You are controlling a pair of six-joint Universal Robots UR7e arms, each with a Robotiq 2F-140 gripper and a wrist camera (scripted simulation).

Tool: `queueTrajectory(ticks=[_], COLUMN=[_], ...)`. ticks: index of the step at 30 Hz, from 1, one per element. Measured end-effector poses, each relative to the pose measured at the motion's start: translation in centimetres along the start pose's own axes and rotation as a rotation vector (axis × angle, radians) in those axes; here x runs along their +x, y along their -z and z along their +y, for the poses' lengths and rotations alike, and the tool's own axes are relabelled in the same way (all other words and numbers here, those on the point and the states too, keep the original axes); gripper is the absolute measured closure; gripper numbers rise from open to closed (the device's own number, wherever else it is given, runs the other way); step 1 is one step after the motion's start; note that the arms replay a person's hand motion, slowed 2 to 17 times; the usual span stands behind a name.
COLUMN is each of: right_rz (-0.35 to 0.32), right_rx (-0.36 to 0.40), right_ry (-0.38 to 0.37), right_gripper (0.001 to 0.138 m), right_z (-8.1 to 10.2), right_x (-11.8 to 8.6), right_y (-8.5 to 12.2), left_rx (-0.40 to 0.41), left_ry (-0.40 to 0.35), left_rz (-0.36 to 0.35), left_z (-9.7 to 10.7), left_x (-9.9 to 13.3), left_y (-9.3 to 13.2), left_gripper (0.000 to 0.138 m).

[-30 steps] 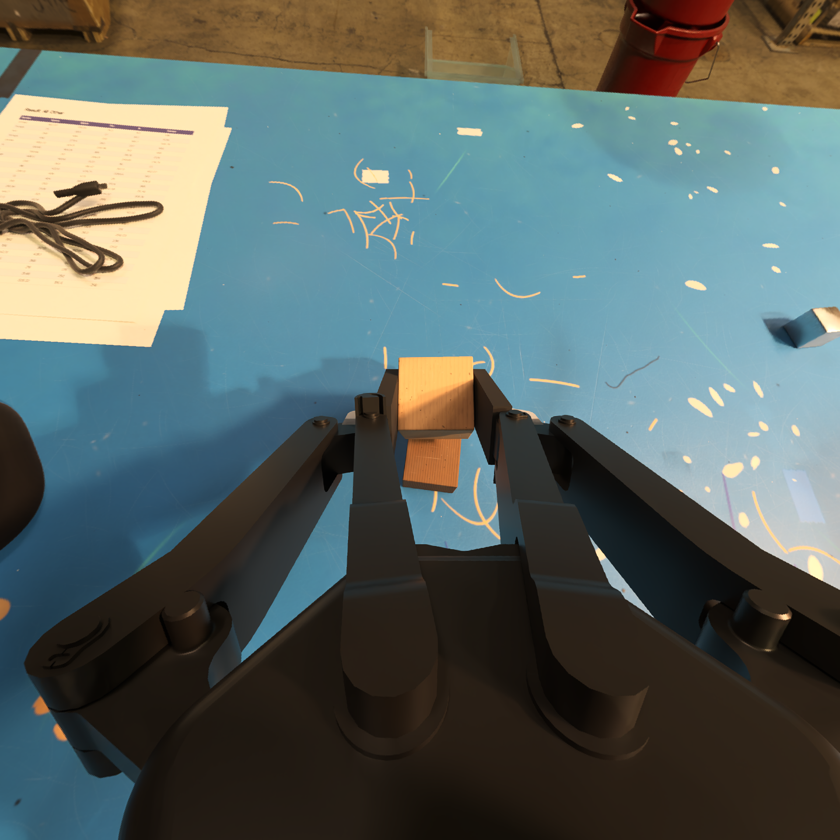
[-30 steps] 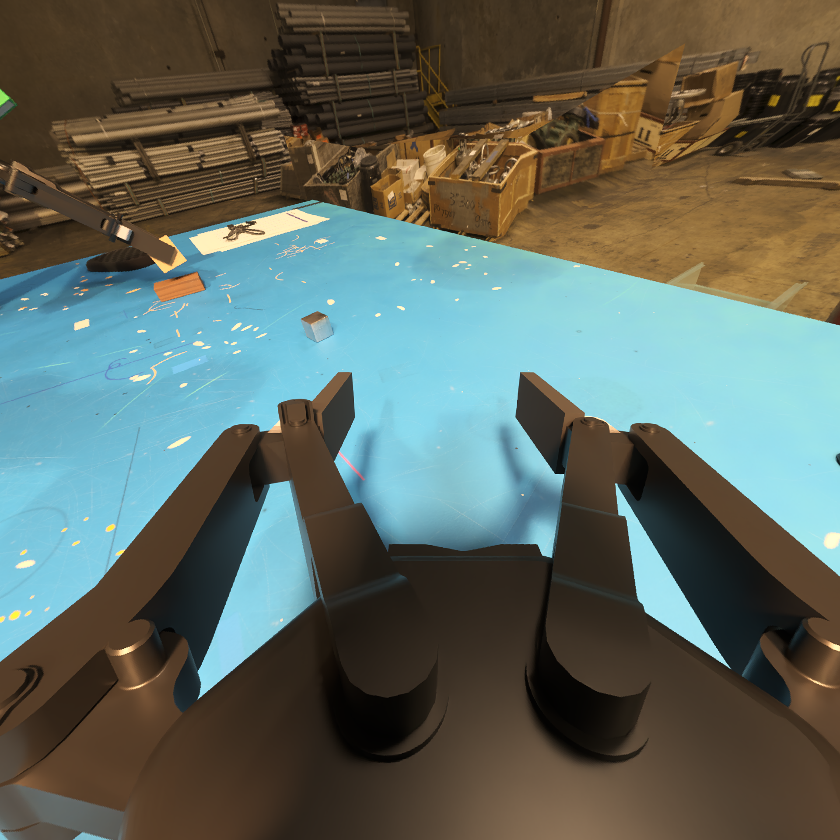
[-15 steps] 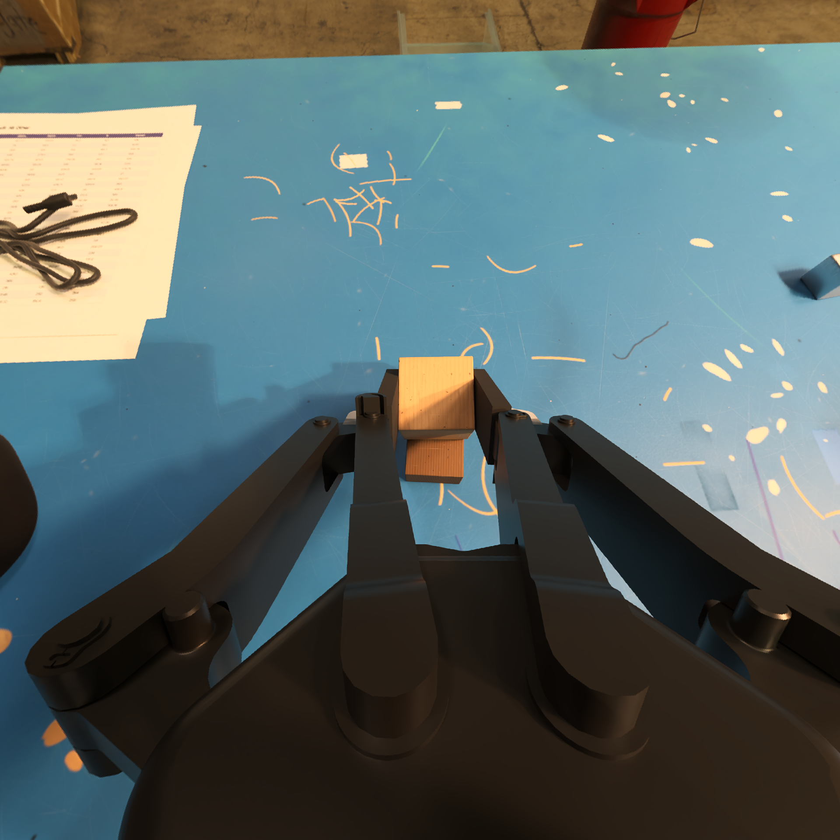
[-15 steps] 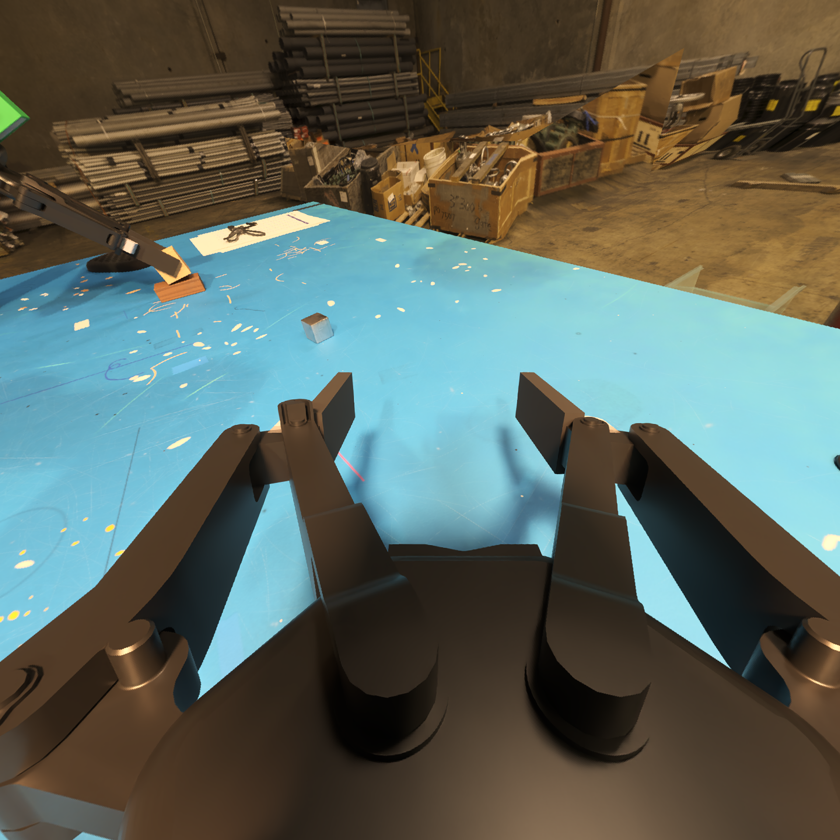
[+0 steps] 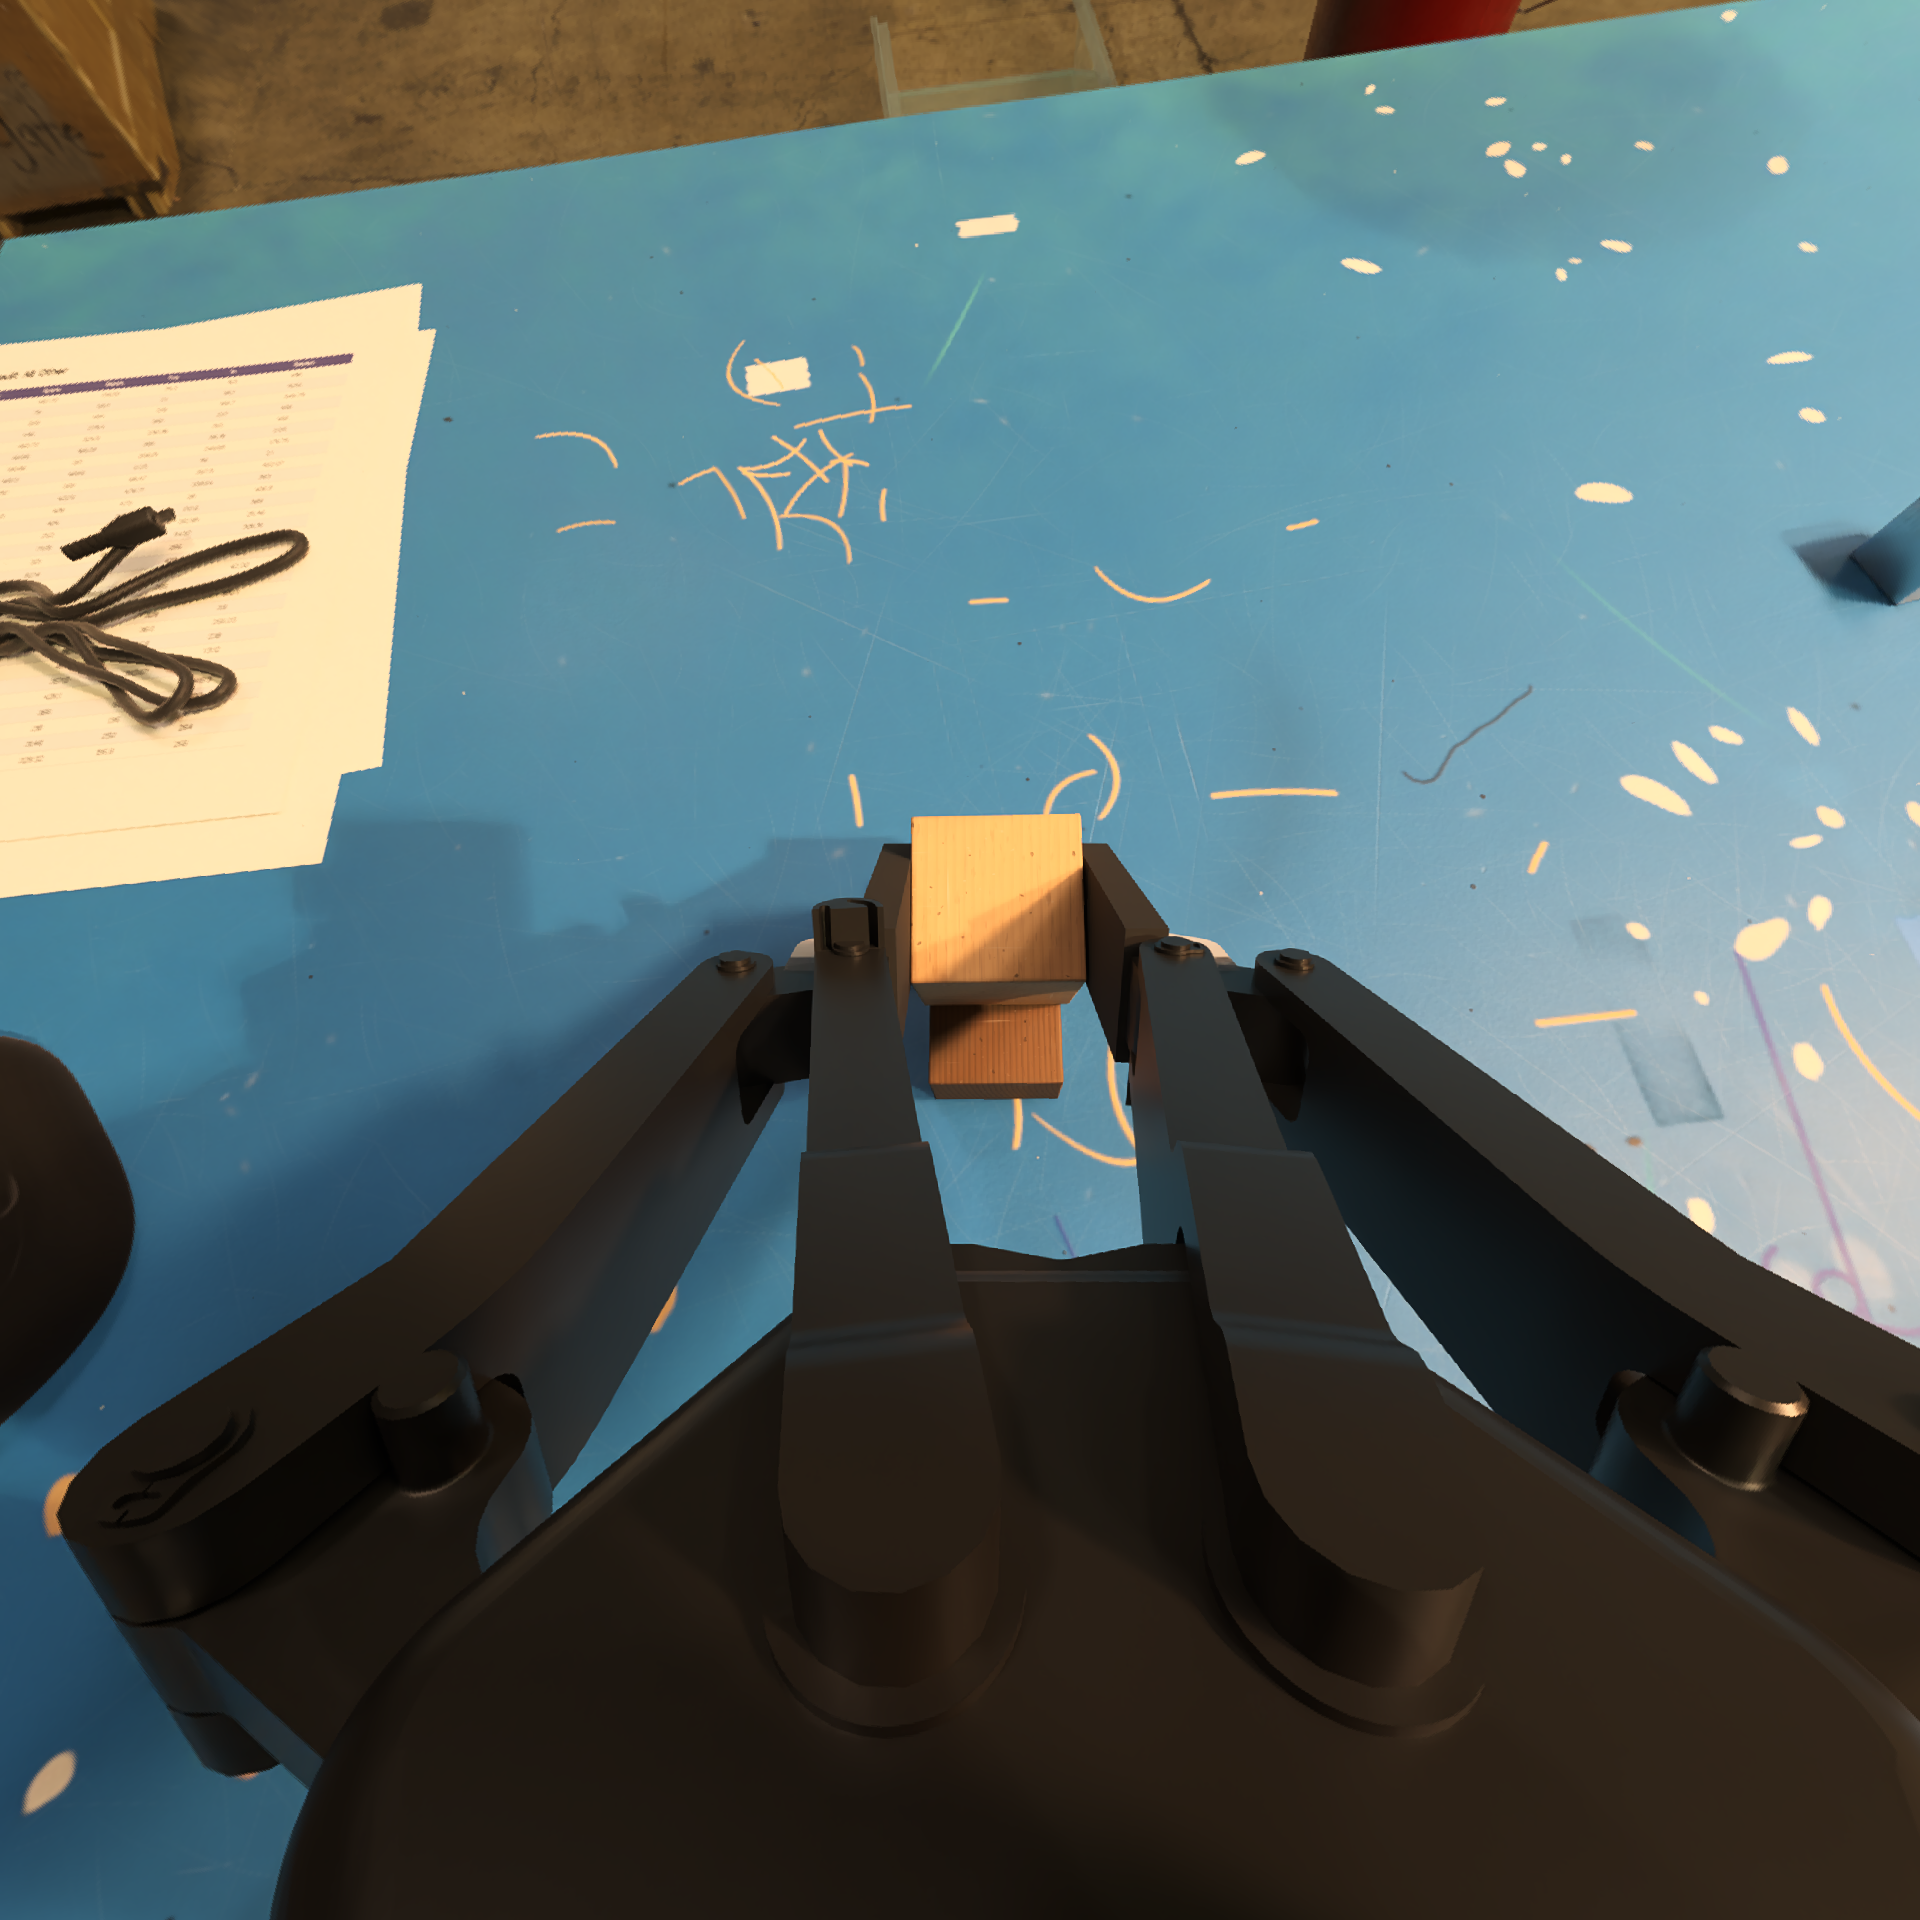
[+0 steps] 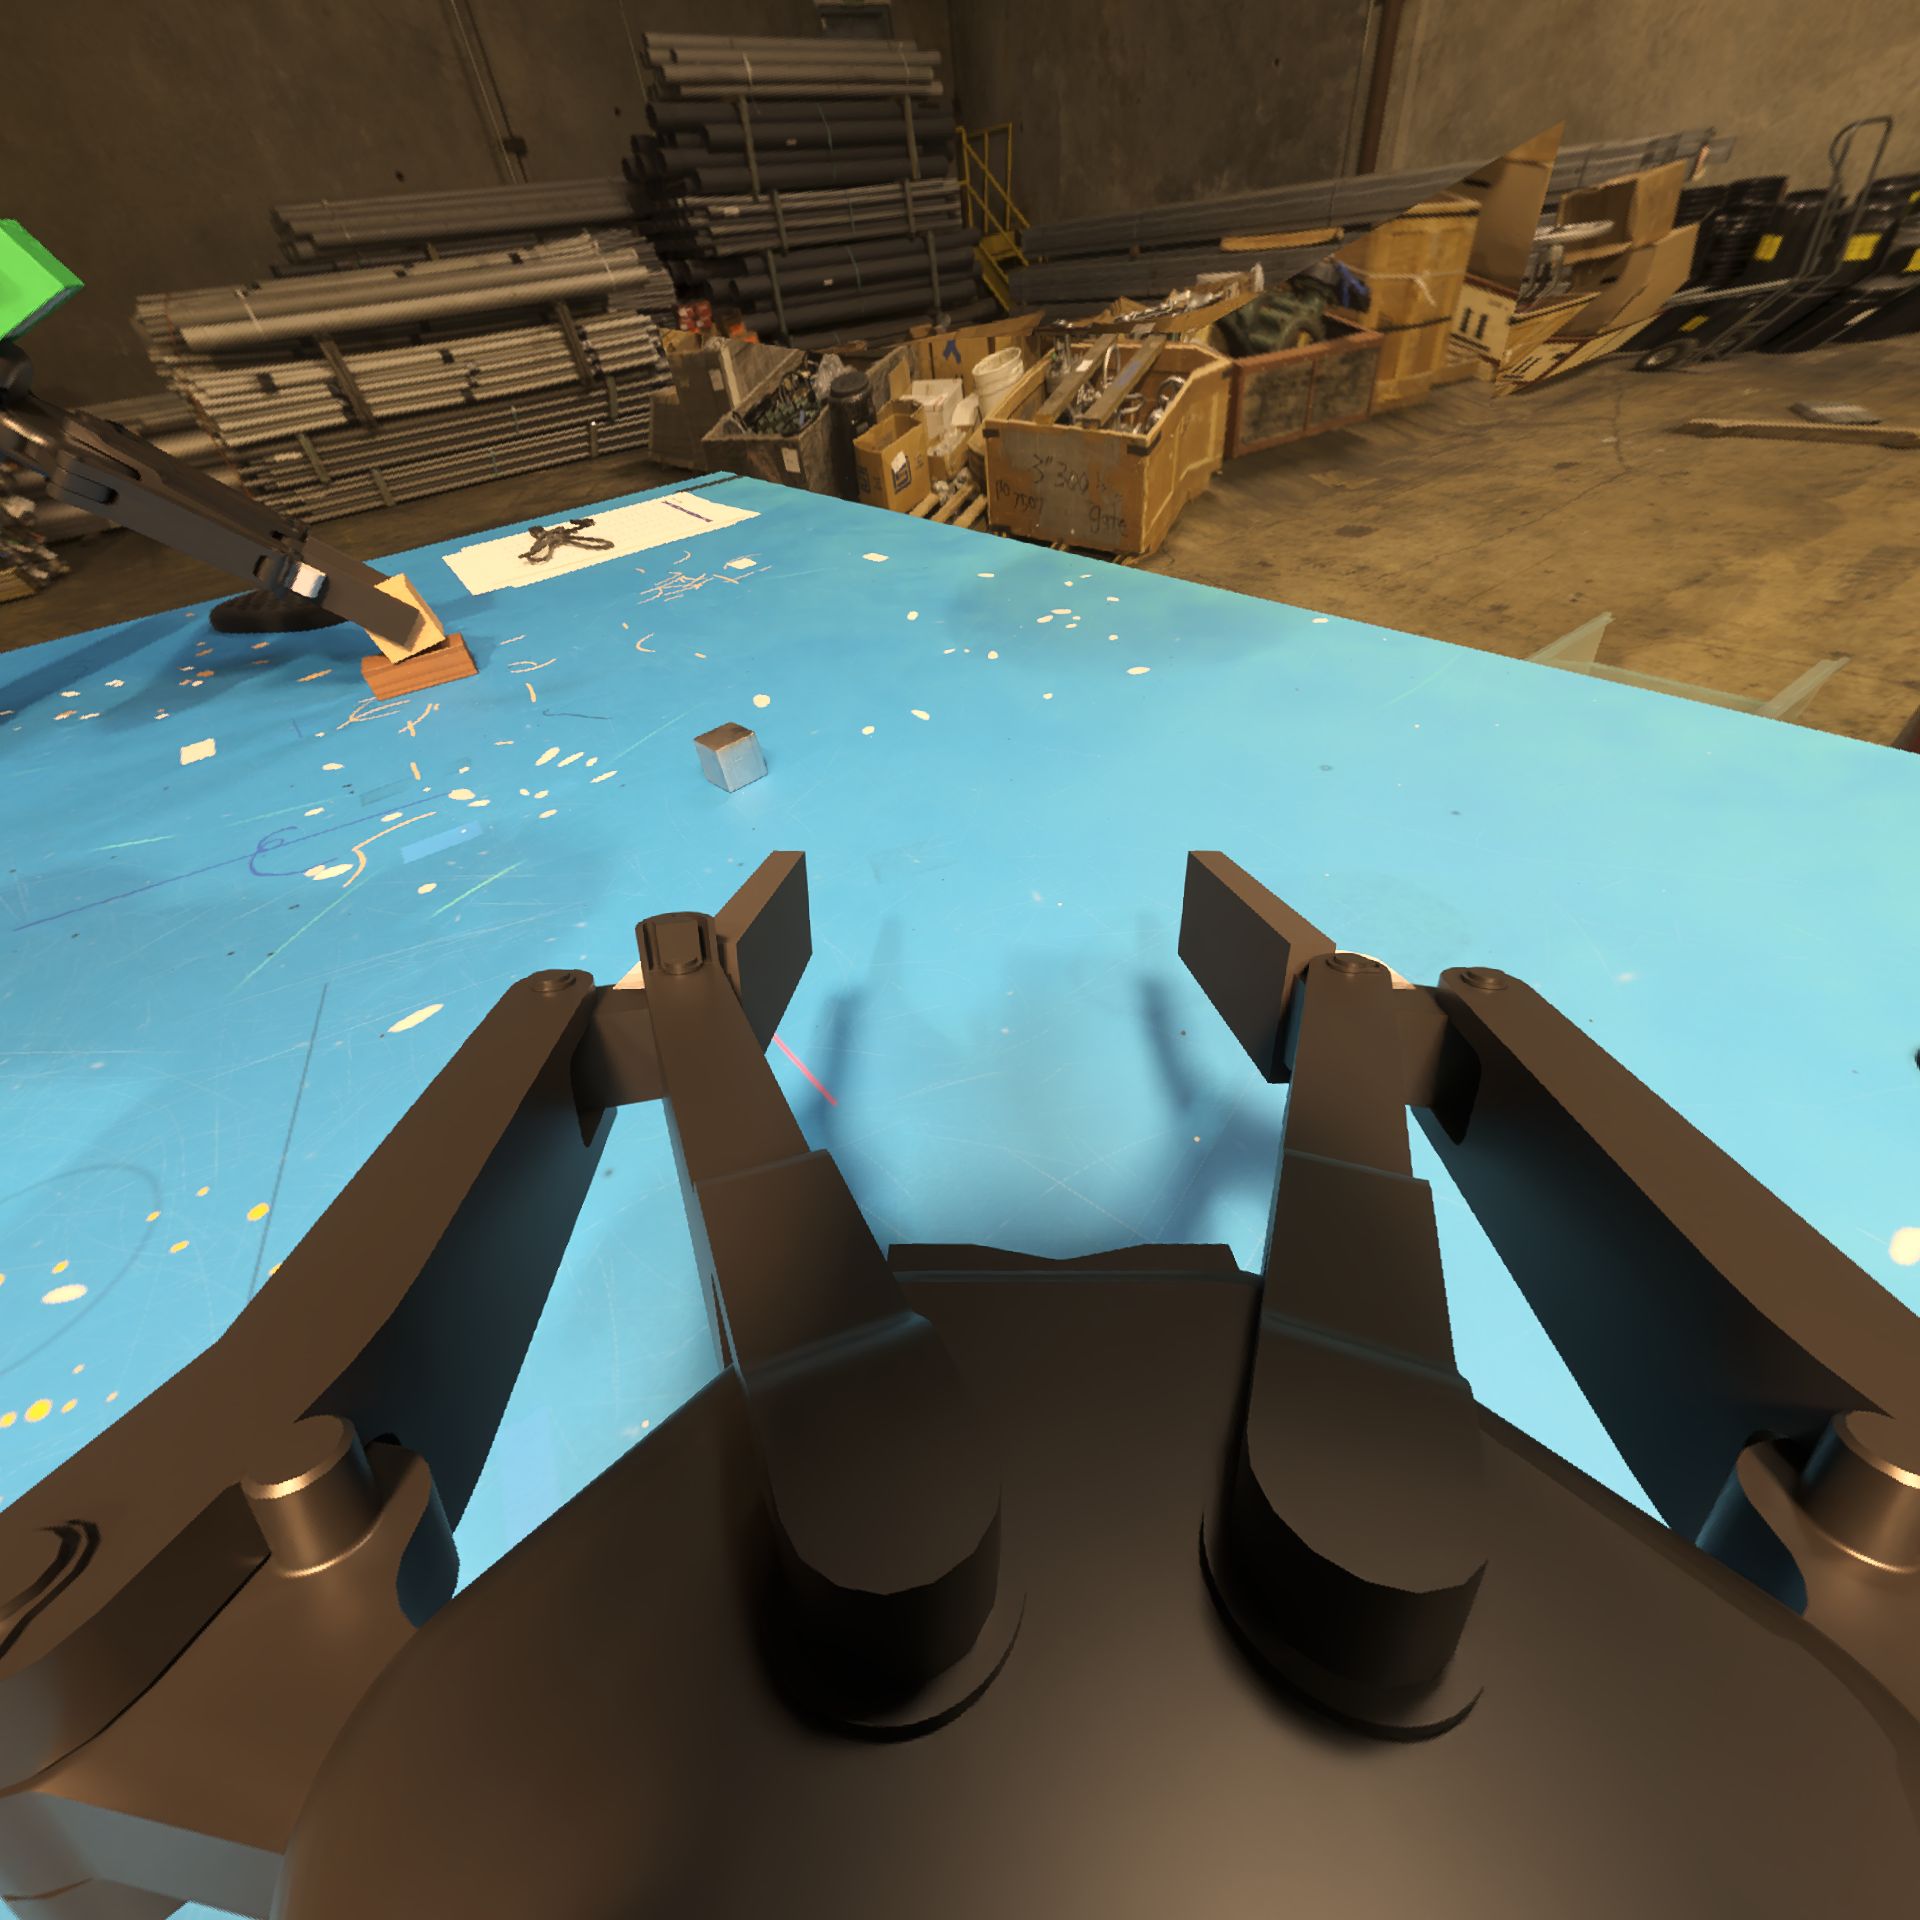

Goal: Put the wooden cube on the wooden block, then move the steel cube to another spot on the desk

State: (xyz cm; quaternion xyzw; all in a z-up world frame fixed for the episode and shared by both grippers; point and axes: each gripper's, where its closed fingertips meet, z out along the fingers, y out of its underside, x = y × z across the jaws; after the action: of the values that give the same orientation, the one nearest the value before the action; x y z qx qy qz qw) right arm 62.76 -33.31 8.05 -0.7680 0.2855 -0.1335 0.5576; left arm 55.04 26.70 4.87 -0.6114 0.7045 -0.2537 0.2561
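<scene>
While the wooden cube (image 5: pixel 995 900) sits clamped between the fingers (image 5: pixel 1117 914) of the left gripper (image 5: pixel 995 920), it hangs tilted just above the wooden block (image 5: pixel 995 1051), which lies flat on the blue bench (image 5: pixel 1351 436); from the right wrist view the cube's lower corner looks at or almost at the block's top, though contact cannot be confirmed. The placing step is in hand. Next, I judge, the cube must be levelled, lowered squarely onto the block and let go without nudging it sideways. Well apart, the steel cube (image 6: pixel 730 755) rests untouched on the bench, ahead of the right gripper (image 6: pixel 995 940), whose fingers stand wide apart and empty. Farther off lie papers (image 5: pixel 208 582) with a black cable (image 5: pixel 145 623) on them.
</scene>
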Motion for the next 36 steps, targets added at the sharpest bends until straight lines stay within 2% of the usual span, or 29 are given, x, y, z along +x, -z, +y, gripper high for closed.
queueTrajectory(ticks=[4,6,11,19,36], right_rz=[0.000,0.000,-0.002,-0.006,-0.013], right_rx=[0.002,0.003,0.006,0.015,0.022], right_ry=[0.002,0.002,0.002,-0.001,-0.011], right_gripper=[0.045,0.045,0.045,0.045,0.045], right_z=[-0.1,-0.1,-0.1,-0.3,-0.4], right_x=[0.0,-0.1,-0.1,-0.2,-0.2], right_y=[0.0,0.0,0.1,0.1,0.1], left_rx=[-0.021,-0.039,-0.084,-0.109,-0.088], left_ry=[-0.006,-0.015,-0.024,-0.026,-0.039], left_rz=[-0.017,-0.029,-0.057,-0.080,-0.093], left_z=[0.2,0.6,1.6,1.9,1.0], left_x=[-0.1,-0.2,-0.5,-0.4,-0.5], left_y=[-0.1,-0.3,-0.8,-1.3,-0.9], left_gripper=[0.097,0.078,0.073,0.072,0.073])
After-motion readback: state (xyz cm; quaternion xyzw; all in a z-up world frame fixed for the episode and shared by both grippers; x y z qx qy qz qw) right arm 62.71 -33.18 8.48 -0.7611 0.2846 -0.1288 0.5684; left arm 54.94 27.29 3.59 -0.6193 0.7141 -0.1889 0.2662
